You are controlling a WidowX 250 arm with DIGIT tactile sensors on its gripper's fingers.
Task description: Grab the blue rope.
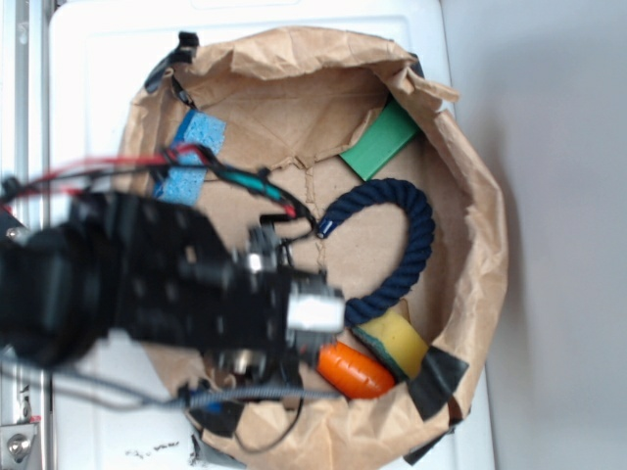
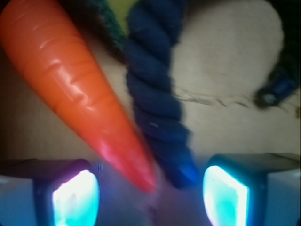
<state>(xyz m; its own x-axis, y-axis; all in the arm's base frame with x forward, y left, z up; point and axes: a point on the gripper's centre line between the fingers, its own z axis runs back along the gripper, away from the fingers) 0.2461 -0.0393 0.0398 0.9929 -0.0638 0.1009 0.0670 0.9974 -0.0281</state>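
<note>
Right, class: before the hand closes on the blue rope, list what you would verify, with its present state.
1. Hand open: ok, both pads apart.
2. Blue rope between the pads: ok, its lower end lies in the gap.
3. Only the rope in the gap: not ok, the carrot tip lies there too.
4. Rope free of the yellow sponge: cannot tell.
5. Pads low enough to grip: cannot tell.
6. Red and black wires away from the grasp point: ok.

blue rope (image 1: 407,245) in paper bag (image 1: 470,196)
</note>
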